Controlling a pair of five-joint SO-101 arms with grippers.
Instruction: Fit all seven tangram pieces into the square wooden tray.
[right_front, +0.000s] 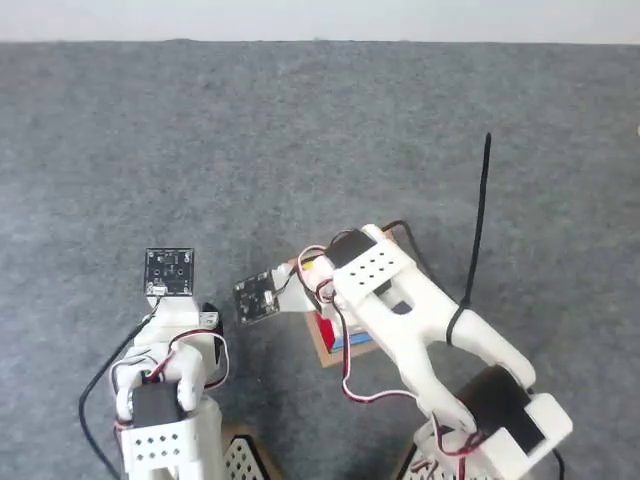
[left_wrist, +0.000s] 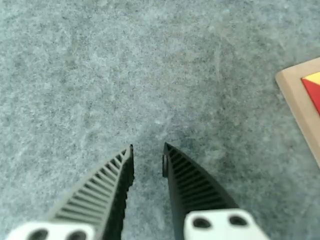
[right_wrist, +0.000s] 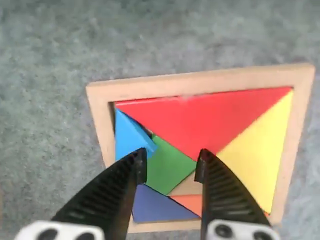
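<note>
A: Wooden tray (right_wrist: 200, 80) lies directly under our right tool (right_wrist: 170, 162). We log its jaws moderately apart, empty, straddling the green square (right_wrist: 167, 170).

B: Agreed. Our left tool (left_wrist: 148, 155), narrowly parted and empty, hangs over the grey felt counter (left_wrist: 125, 75), tray corner off to one side. We judge the right arm nearer, most pieces already seated.

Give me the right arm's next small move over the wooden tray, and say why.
Probably lower the open right gripper and press the light blue triangle flat: a dark shadow along its edge suggests it rides up, and bare wood shows beside the green square piece in the square wooden tray.
</note>
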